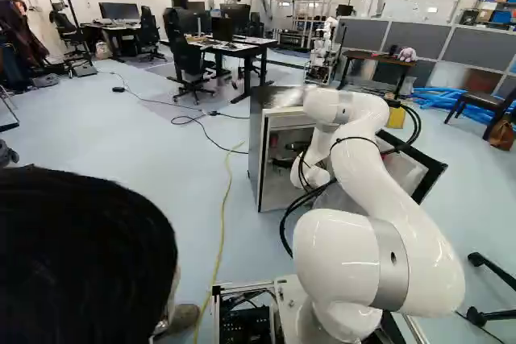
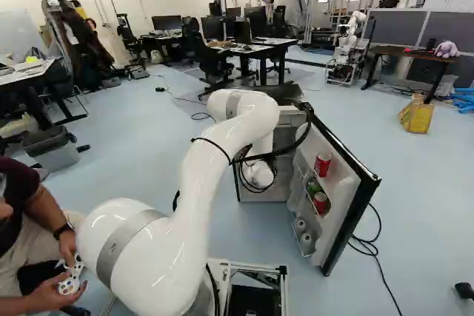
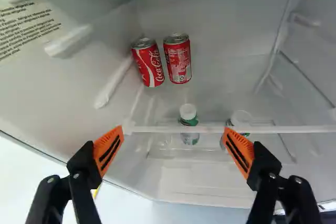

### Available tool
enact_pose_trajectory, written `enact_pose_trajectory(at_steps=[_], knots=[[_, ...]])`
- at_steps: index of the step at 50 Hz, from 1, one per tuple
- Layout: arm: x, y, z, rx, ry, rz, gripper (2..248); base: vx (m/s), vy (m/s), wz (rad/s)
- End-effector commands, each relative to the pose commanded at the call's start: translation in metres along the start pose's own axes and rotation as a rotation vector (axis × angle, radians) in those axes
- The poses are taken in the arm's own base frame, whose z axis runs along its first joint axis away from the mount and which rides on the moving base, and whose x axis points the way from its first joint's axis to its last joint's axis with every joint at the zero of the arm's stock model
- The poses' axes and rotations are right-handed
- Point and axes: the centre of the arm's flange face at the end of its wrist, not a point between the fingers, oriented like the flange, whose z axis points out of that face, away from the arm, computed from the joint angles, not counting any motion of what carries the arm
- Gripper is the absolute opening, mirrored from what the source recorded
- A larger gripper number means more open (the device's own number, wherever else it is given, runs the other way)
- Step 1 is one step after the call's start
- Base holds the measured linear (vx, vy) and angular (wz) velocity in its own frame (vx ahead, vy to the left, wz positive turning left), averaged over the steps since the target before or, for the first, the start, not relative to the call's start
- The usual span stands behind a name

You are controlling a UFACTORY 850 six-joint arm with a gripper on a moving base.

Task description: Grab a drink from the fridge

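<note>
Gripper [image 3: 173, 131] spread, pinching nothing | two red cans [image 3: 178, 62] close together inside fridge [image 1: 255, 151], ahead | step, in my judgement: approach | next: I should choose one can, centre on it, advance.

the arm [image 1: 391, 171] is white — grey bands [image 1: 391, 263], black cables [image 1: 417, 125].

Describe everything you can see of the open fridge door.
The fridge door stands upright, swung well open, right of the arm in the right base view. Its inner face is white and plastic-looking, within a black edge. Racks line it: a red can sits high up, another red can lower beside something green, and two pale containers at the bottom. Its outer face is hidden.
</note>
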Motion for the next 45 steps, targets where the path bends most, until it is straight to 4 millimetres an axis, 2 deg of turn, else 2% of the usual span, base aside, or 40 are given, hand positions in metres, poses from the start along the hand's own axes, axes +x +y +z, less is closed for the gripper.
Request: enact_pose_trajectory(at_steps=[45], knots=[[0.014,0.005,0.03,0.053,0.147,-0.048,247,0.0,0.0,0.0]])
